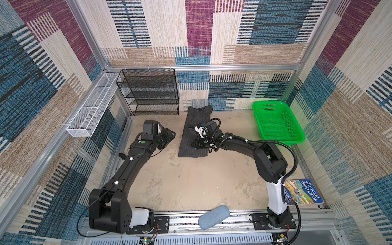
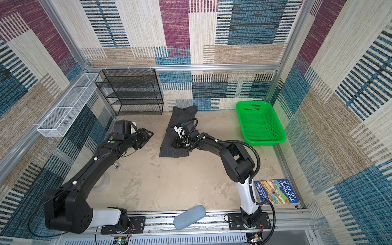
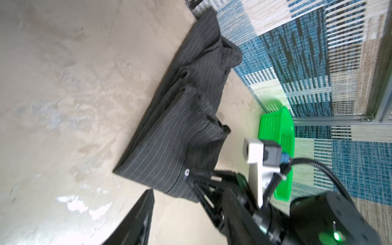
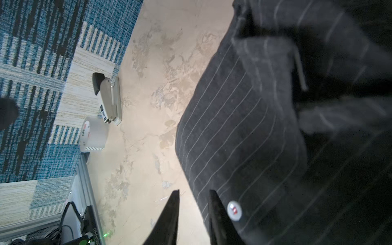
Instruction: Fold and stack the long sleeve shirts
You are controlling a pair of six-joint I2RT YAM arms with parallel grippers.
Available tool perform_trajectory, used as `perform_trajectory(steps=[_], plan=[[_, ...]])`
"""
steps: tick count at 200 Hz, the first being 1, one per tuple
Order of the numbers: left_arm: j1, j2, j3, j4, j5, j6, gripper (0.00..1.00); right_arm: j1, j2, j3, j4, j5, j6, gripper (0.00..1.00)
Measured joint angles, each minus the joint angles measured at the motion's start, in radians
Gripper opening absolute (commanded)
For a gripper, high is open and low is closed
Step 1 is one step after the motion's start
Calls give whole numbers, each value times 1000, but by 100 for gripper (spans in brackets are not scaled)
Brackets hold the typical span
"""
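Partly covered shirt (image 1: 187, 146), left tool (image 1: 169, 135) unclear

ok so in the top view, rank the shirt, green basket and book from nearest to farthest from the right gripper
1. shirt, mid table toward the back, directly beneath the right gripper.
2. green basket, back right corner.
3. book, front right corner.
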Motion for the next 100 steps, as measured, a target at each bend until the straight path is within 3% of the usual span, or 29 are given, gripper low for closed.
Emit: perform_trajectory(steps=[48,100], plan=[[-7,-131,-156,-42,8,-26,51,-98,180,187,51,7,-59,21],[-72,-106,-190,-39,11,-45,51,-151,417,554,58,22,-161,19]])
